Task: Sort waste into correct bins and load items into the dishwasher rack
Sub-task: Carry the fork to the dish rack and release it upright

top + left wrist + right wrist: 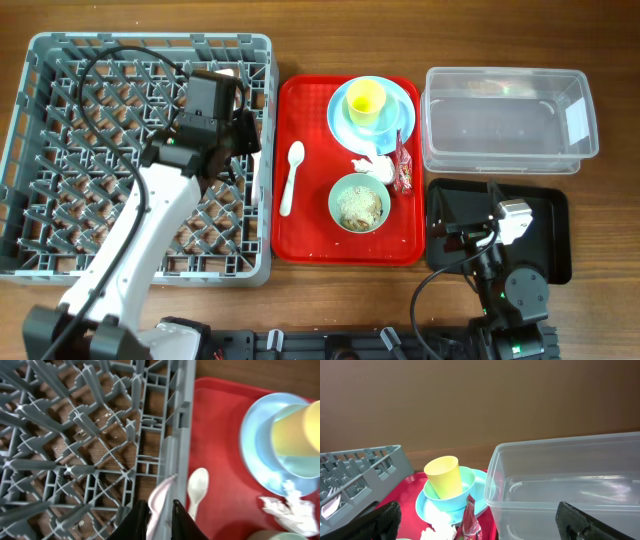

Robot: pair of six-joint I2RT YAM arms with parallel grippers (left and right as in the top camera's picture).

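My left gripper (160, 517) hangs over the right edge of the grey dishwasher rack (60, 150), part open and empty above a white utensil (159, 502) that lies in the rack. The white spoon (292, 175) lies on the red serving tray (310, 235). A yellow cup (365, 98) sits in a pale bowl (388, 122) on the blue plate (337, 108). The mint-green bowl (336, 200) holds rice crumbs (360, 206). The napkin (372, 166) and red wrapper (404, 168) lie beside it. My right gripper (452, 226) stands open and empty over the black tray (545, 235).
The clear tub (510, 120) sits behind the black tray, right of the red tray. In the right wrist view the tub's wall (570, 485) is close ahead, with the wrapper (470, 520) just left of it. The rack's upright pegs (100, 435) fill the space under my left gripper.
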